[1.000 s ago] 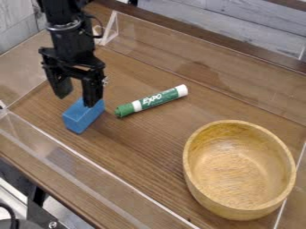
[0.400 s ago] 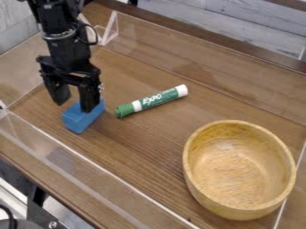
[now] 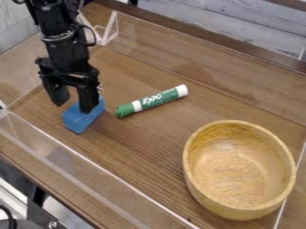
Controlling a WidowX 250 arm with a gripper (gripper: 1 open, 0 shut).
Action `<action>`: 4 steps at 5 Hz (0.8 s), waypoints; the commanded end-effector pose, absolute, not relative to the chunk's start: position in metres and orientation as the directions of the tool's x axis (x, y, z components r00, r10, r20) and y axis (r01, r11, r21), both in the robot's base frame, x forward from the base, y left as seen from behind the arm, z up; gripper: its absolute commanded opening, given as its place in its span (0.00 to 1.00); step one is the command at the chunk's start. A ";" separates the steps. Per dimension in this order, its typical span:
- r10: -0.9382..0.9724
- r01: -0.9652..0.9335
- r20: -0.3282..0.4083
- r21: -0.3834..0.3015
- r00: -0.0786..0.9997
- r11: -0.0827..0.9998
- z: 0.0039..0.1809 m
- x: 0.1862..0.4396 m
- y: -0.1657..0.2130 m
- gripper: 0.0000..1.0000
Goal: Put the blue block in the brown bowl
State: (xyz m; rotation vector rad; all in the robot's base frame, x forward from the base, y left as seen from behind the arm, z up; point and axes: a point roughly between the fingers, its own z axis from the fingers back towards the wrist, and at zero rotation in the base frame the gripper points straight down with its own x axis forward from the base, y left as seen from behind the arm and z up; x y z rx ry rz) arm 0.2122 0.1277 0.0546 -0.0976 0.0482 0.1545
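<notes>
Claw (image 3: 74, 97) open, above blue block (image 3: 81, 119)

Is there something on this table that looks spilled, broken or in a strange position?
Nothing stands out. The blue block, the marker and the brown bowl all look intact, apart from each other, and nothing is spilled.

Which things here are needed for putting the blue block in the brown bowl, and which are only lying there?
Needed: blue block; brown bowl; tool, open just above the block.
Only lying there: green-and-white Expo marker.
</notes>
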 end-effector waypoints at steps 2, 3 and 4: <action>0.165 -0.166 -0.019 -0.084 0.986 0.982 0.066 0.220 0.137 1.00; 0.165 -0.166 -0.018 -0.088 0.986 0.982 0.061 0.221 0.137 1.00; 0.167 -0.167 -0.016 -0.092 0.986 0.982 0.056 0.221 0.137 1.00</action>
